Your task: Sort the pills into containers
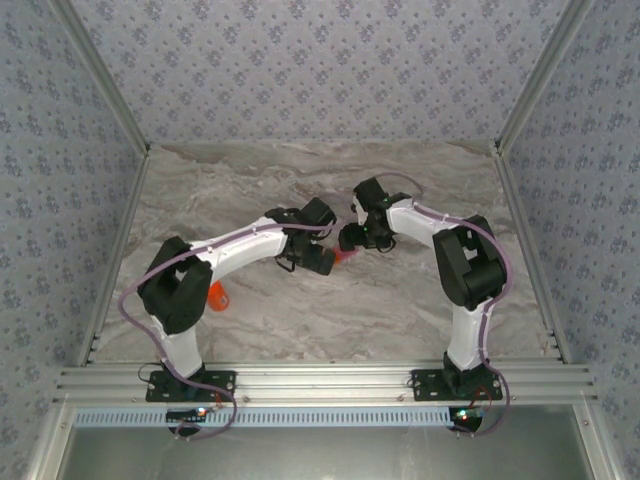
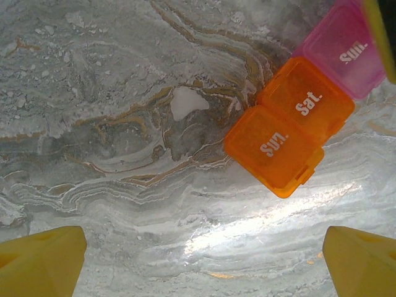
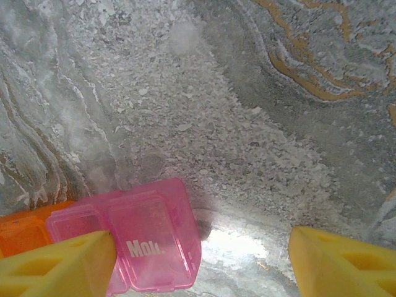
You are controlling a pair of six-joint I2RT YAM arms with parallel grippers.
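We log the right hand (image 3: pixel 204 247) fingers apart, nothing clamped, one finger (image 3: pixel 62 263) right at the pink cell (image 3: pixel 154 244). The left hand (image 2: pixel 204 244) is wide apart and empty, with the pill box (image 2: pixel 289 127) on the worktop (image 2: pixel 124 93) ahead of it. Our worry: that finger clips the light box, skidding or tipping it.

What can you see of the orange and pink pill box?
The pill box is translucent plastic: joined square cells in a row, orange ones printed Sun. and Sat., pink ones Sun. and Mon. It lies flat on the marble table, white print up. A finger of the right gripper overlaps a pink cell; contact is unclear.
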